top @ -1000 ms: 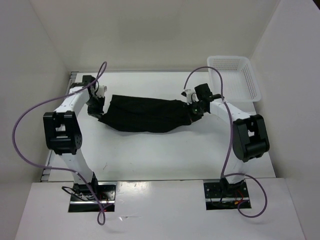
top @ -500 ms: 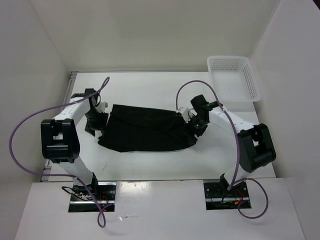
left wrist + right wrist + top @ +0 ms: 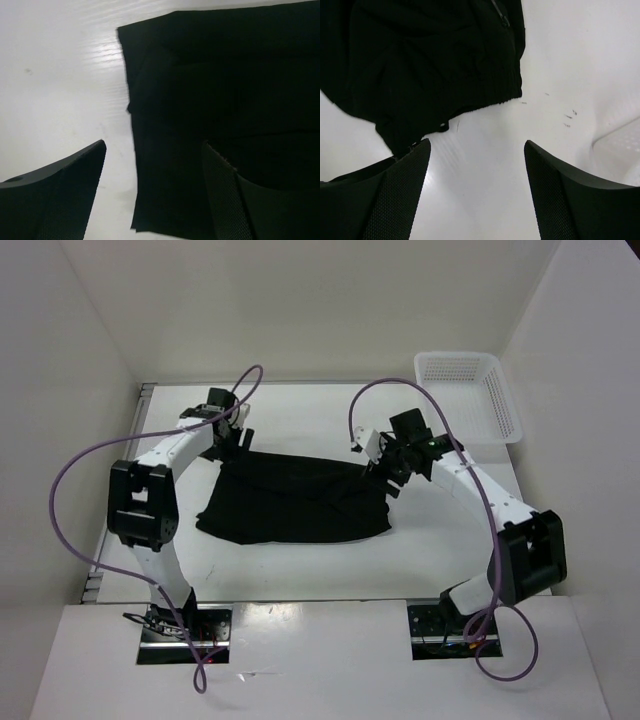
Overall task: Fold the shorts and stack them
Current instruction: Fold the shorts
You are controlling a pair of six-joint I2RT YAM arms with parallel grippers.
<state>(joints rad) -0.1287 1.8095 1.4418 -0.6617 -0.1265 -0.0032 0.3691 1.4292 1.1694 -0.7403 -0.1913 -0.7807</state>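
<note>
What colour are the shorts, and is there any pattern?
Plain black with no pattern; the shorts show best in the top external view.

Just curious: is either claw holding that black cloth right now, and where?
Nothing is held. Left gripper and right gripper are both open; the shorts lie loose on the table.

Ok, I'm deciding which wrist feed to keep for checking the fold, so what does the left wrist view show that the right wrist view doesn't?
Left wrist only: a squared corner and straight side edge of the shorts, with one finger of the left claw over the fabric. Right wrist only: a ribbed hem, what looks like a zipper pull and dark specks on the table, the right claw mostly over bare table. Both: black shorts on white table, claw open and empty.
</note>
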